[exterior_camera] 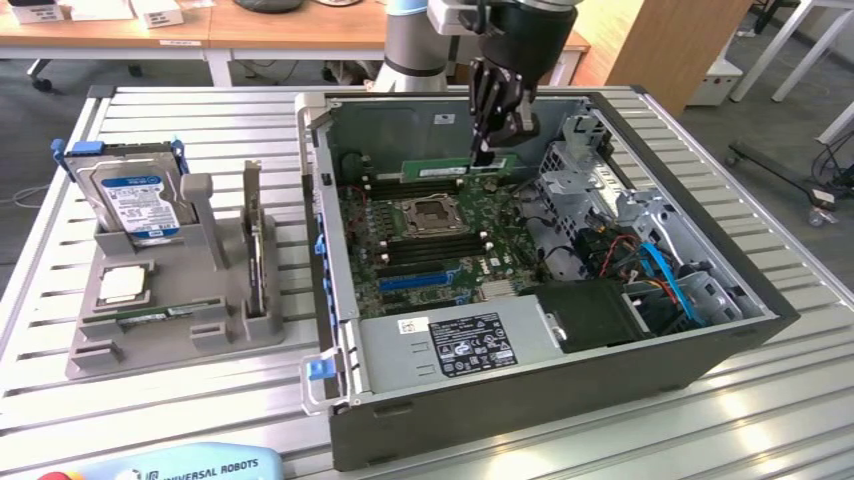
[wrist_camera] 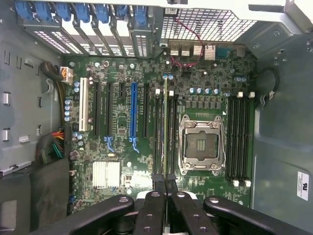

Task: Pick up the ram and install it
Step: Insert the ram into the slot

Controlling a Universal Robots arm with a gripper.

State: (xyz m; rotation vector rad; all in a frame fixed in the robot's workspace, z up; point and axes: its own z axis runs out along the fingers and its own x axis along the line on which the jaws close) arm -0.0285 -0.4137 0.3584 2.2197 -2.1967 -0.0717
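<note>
I see the black gripper (exterior_camera: 489,150) clamped on the long, thin green circuit-board ram stick (exterior_camera: 434,170) inside the open grey computer case (exterior_camera: 561,400). It is held on edge, lined up over the black memory slots (wrist_camera: 173,132) beside the silver processor socket (exterior_camera: 434,212).

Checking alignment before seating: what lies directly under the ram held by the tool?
The ram, gripped in the shut tool, lines up over the black memory slots beside the processor socket. The stick's edge covers the slot directly beneath it, so contact cannot be judged.
</note>
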